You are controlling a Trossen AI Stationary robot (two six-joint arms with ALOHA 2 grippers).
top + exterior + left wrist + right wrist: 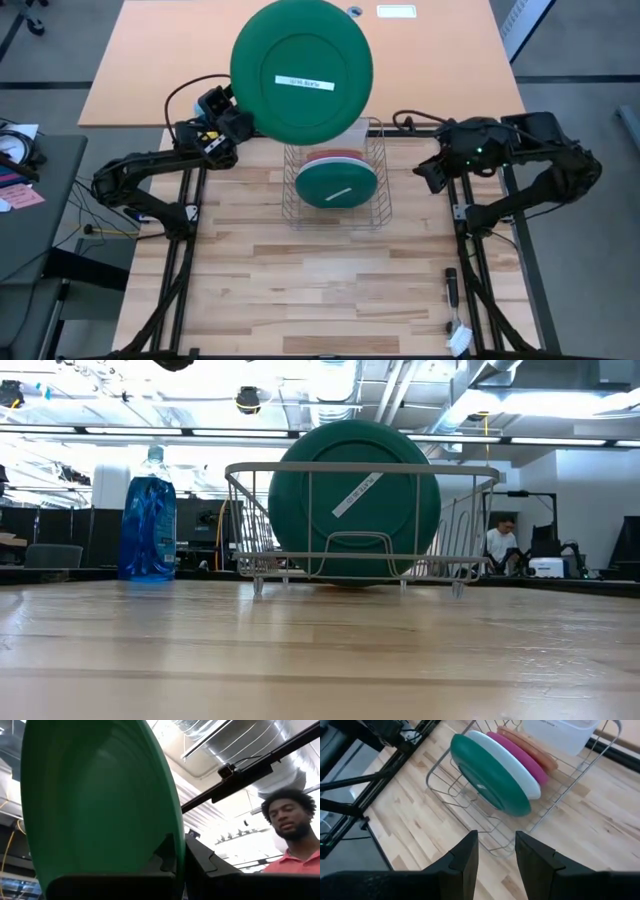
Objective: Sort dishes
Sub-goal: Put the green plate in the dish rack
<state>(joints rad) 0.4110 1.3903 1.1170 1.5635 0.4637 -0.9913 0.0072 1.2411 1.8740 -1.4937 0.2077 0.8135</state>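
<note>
Green plate upright in rack — bottle beside

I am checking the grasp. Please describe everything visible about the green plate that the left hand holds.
The held green plate is round, dark green and smooth, plastic-looking, with a white label strip across its underside. The left hand is shut on its rim, holding it raised and tilted above the table's far side, behind the wire rack. Nothing else touches it.

Bright ceiling lights overhead blow out to white glare in the low view. Tabletop evenly lit, shadows faint. Near green plate soft, out of focus at the left wrist.
</note>
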